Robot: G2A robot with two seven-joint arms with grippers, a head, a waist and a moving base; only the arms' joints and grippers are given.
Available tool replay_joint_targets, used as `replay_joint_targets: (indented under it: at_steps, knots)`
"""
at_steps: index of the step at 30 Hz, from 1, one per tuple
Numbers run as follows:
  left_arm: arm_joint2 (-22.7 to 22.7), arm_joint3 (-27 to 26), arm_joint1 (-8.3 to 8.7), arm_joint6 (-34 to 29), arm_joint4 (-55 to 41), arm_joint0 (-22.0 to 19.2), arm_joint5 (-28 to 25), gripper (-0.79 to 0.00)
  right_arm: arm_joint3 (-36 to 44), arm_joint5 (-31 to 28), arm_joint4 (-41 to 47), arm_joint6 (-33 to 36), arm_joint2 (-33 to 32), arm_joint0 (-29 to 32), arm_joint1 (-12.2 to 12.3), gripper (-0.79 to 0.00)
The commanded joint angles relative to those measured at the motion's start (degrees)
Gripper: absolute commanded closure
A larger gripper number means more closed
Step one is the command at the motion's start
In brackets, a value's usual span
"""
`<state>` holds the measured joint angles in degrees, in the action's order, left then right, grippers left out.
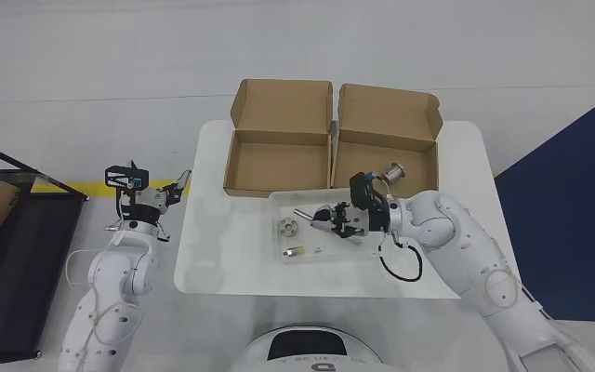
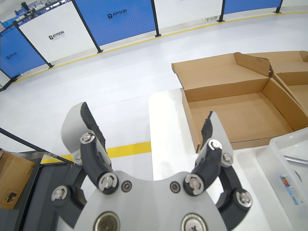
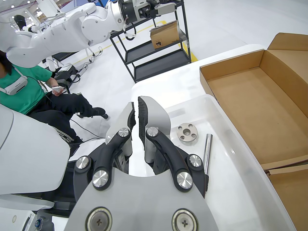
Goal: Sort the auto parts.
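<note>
Seemingly mid-pick at tray (image 3: 231,174), with right claw (image 3: 136,100) clenched empty over it, beside rod (image 3: 207,149) and flange (image 3: 187,132) inside. Left claw (image 2: 147,108) released, well apart from tray. Next, probably: open, straddle rod, close.

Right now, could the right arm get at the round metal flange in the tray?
Probably yes: the right gripper hangs over the clear tray beside the round metal flange, with nothing between them, but its jaws are shut.

Logo lettering marks the white fence panels (image 2: 118,14). The carton (image 3: 166,34) at the table's (image 1: 214,251) nine o'clock bears a black stamp.
</note>
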<state>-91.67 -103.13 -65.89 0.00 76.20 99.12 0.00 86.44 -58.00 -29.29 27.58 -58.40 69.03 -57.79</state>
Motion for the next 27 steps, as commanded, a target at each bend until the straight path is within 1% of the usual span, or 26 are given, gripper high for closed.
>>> replay_joint_targets:
  at_steps: [1, 10, 12, 14, 15, 16, 17, 18, 19, 21, 27]
  knots:
    - [0.0, 0.0, 0.0, 0.0, 0.0, 0.0, 0.0, -0.785, 0.0, 0.0, 0.1, 0.0, 0.0, 0.0, 0.0, -0.785]
    - [0.0, 0.0, 0.0, 0.0, 0.0, 0.0, 0.0, -0.785, -0.1, 0.6, -0.2, 0.2, 0.0, 0.0, 0.0, -0.785]
    - [0.0, 0.0, 0.0, 0.0, 0.0, 0.0, 0.0, -0.785, 0.2, 7.3, -3.0, 2.2, 0.7, -1.0, -0.2, -0.785]
    - [0.0, 0.0, 0.0, 0.0, 0.0, 0.0, 0.0, -0.785, 0.5, 16.5, -6.2, 5.5, 2.6, -2.6, -0.8, -0.785]
    - [0.0, 0.0, 0.0, 0.0, 0.0, 0.0, 0.0, -0.785, 0.5, 20.2, -7.4, 6.6, 3.8, -3.3, -1.2, -0.711]
    - [0.0, 0.0, 0.0, 0.0, 0.0, 0.0, 0.0, -0.785, 0.2, 23.2, -8.7, 8.0, 5.2, -4.1, -1.6, -0.616]
    - [0.0, 0.0, 0.0, 0.0, 0.0, 0.0, 0.0, -0.785, -0.1, 25.8, -10.3, 9.0, 6.5, -4.9, -2.0, -0.48]
    - [0.0, 0.0, 0.0, 0.0, 0.0, 0.0, 0.0, -0.785, -0.2, 28.0, -12.4, 9.6, 7.7, -5.6, -2.4, -0.413]
    - [0.0, 0.0, 0.0, 0.0, 0.0, 0.0, 0.0, -0.785, -0.4, 30.4, -15.1, 10.2, 9.1, -6.1, -2.7, -0.394]
    - [0.0, 0.0, 0.0, 0.0, 0.0, 0.0, 0.0, -0.785, -0.6, 33.9, -19.2, 10.1, 11.1, -6.8, -3.3, -0.382]
    - [0.0, 0.0, 0.0, 0.0, 0.0, 0.0, 0.0, -0.785, -0.7, 42.6, -30.5, 11.0, 15.3, -6.2, -4.4, -0.369]
